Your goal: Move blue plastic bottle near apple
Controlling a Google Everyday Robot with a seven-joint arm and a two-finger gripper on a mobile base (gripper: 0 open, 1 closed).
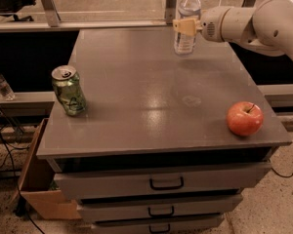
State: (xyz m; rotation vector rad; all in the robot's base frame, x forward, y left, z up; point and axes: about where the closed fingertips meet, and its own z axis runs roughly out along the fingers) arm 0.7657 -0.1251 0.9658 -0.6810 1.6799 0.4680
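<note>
Bottle (185, 44), upright and well behind the apple (244, 119), is clamped at its middle by the closed gripper (185, 27), and I'd fear slick plastic slipping, or a low carry clipping the apple off the table (136, 82) edge beside it.

The pale yellow gripper (185, 27) is showing at top centre. The rounded white arm (266, 21) is gleaming upper right.

The gripper (185, 27), clasped on the blue plastic bottle (189, 6) at the table's (136, 96) far edge, hides the bottle's middle; the arm (278, 18) runs off the right side.
</note>
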